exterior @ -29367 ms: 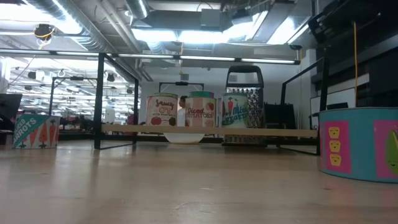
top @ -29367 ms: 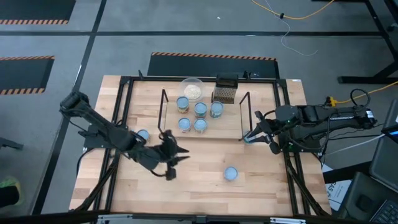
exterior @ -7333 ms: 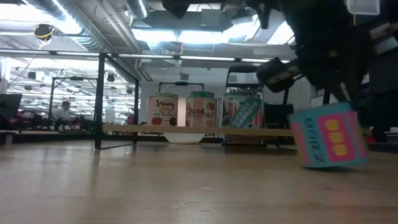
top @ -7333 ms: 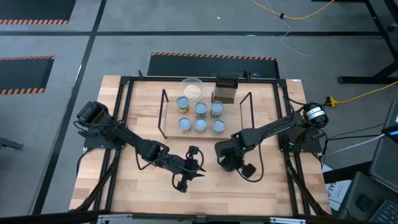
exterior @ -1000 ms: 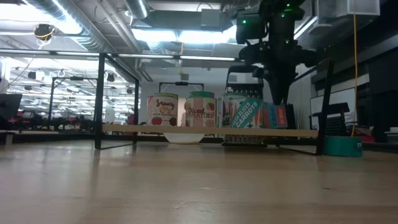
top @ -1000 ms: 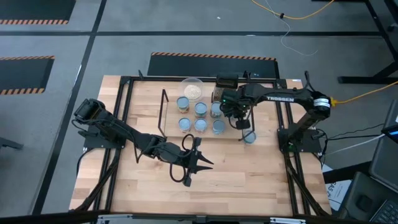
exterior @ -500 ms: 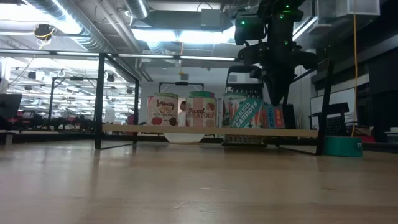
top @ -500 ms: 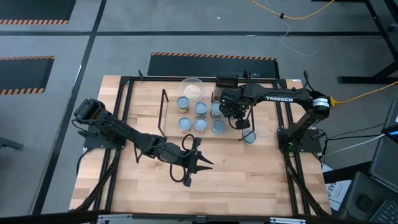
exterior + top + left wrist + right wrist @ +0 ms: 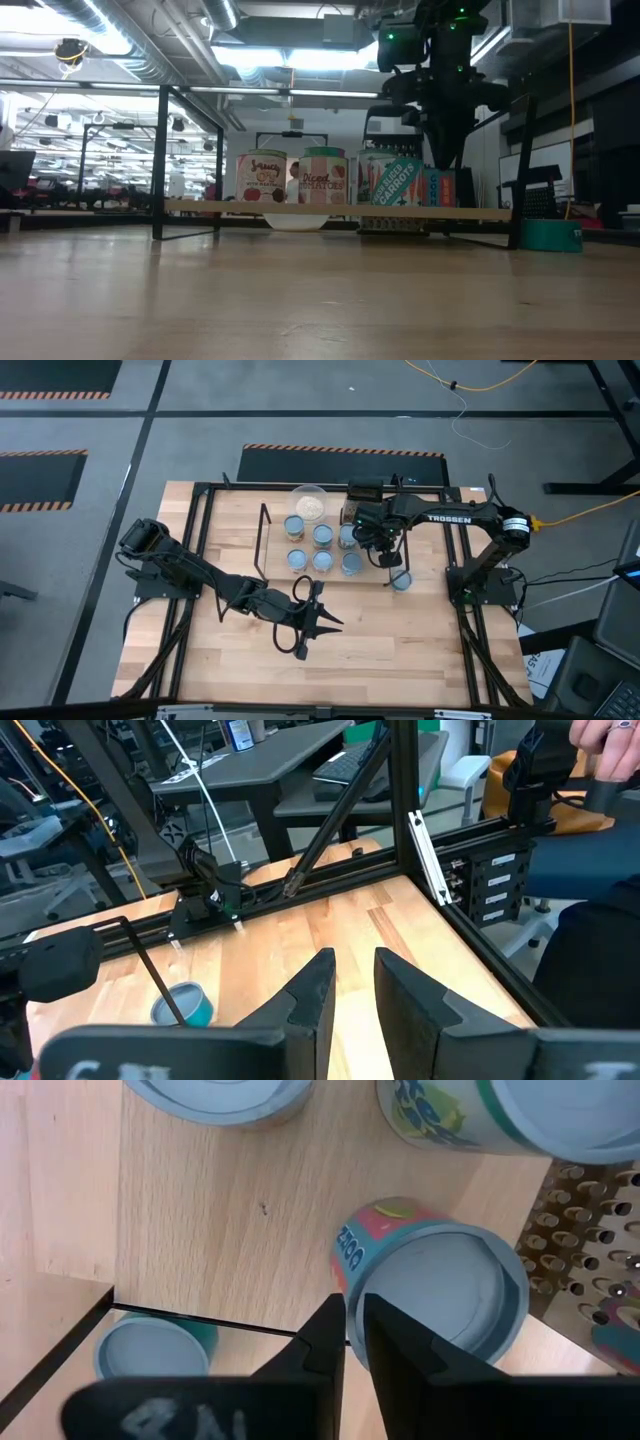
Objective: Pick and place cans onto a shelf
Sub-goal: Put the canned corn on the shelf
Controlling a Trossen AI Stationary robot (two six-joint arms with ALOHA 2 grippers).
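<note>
Several cans stand on the shelf (image 9: 330, 575), a light-wood board between black wire uprights. My right gripper (image 9: 355, 1332) points straight down over the shelf's right end. Its fingers are slightly apart over the near rim of a pink-and-teal can (image 9: 440, 1285) that stands upright on the board (image 9: 440, 187). Another teal can (image 9: 400, 580) sits on the table just right of the shelf, by its base. My left gripper (image 9: 350, 985) hovers open near the table's middle (image 9: 322, 618), with nothing between its fingers. My right gripper's fingers (image 9: 325, 1338) come from above, one outside the can's wall and one over its recessed top, at the rim (image 9: 350, 1285). The can stands upright on the shelf board. Whether the fingers touch the rim, I cannot tell.
A clear bowl (image 9: 309, 505) and a dark metal grater (image 9: 362, 508) stand at the shelf's far side, the grater close beside the placed can (image 9: 590, 1230). The black frame rails (image 9: 200, 560) run along the table's edges. A person's hand (image 9: 600, 735) shows beyond the table.
My right gripper's fingers have closed a little over the can at the shelf's right end. In the low view that can now shows its blue side and stands upright on the board. The left arm has moved a little.
</note>
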